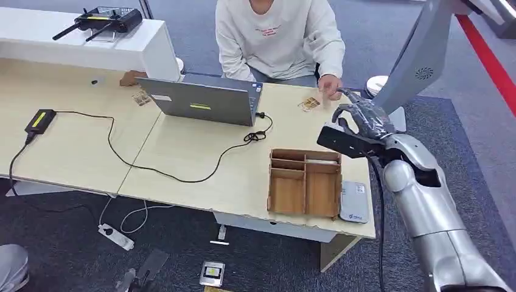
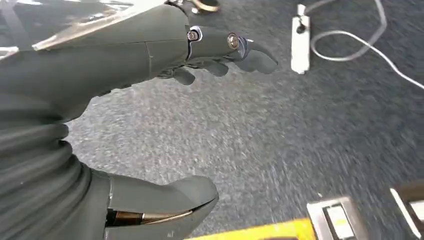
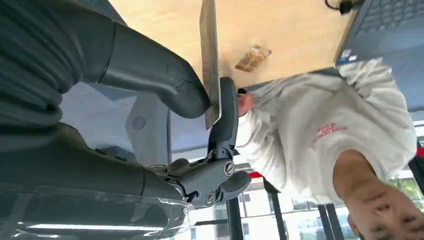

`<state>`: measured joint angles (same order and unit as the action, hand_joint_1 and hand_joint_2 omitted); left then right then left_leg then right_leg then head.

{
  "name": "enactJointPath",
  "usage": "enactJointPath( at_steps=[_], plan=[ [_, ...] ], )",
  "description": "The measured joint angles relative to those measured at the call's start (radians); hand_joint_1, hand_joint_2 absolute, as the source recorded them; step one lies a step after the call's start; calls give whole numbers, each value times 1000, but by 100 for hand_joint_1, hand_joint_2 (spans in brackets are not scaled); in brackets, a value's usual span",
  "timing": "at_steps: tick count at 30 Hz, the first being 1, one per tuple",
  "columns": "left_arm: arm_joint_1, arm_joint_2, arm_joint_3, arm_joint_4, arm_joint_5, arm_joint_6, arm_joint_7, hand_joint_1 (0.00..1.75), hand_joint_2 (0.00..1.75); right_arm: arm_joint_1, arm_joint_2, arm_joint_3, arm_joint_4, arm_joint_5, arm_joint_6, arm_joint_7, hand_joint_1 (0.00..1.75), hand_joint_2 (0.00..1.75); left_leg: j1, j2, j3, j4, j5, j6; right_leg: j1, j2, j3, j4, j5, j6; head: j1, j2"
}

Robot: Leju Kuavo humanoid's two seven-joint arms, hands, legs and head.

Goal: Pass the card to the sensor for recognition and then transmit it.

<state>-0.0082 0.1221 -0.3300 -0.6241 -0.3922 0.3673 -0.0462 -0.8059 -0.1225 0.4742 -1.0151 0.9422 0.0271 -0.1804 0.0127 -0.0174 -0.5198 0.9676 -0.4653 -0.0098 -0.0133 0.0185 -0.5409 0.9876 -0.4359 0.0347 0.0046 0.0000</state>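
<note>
In the right wrist view a thin card (image 3: 210, 60), seen edge-on, is pinched between the thumb and a dark finger of my right hand (image 3: 200, 105). In the head view my right hand (image 1: 364, 117) hovers over the table's far right corner. A person's hand (image 1: 331, 87) is right beside it. The person in a white sweatshirt (image 1: 277, 36) sits across the table. A flat white device (image 1: 354, 202) lies at the table's near right edge. My left hand (image 2: 165, 115) hangs over grey carpet, fingers apart and holding nothing.
A wooden compartment box (image 1: 304, 182) stands next to the white device. A grey laptop (image 1: 204, 101) is mid-table, with a black cable running to a small black box (image 1: 39, 120). Two small patterned items (image 1: 309, 104) (image 1: 141, 98) lie on the table. A power strip (image 1: 115, 236) is on the floor.
</note>
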Motion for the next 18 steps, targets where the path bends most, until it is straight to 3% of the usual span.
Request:
enactJointPath(
  at_steps=[8, 18],
  plan=[
    [-17, 11, 2, 31, 27, 1, -45, 0, 175, -20, -2, -3, -56, -32, -8, -4, 175, 175, 0, 0, 0, 0, 0, 0, 0, 0, 0, 0, 0, 0, 0, 0],
    [-37, 10, -6, 52, 68, 2, -43, 0, 175, -151, 25, 8, 37, 11, -48, -78, 175, 175, 0, 0, -1, 0, 0, 0, 0, 0, 0, 0, 0, 0, -1, 0]
  ],
)
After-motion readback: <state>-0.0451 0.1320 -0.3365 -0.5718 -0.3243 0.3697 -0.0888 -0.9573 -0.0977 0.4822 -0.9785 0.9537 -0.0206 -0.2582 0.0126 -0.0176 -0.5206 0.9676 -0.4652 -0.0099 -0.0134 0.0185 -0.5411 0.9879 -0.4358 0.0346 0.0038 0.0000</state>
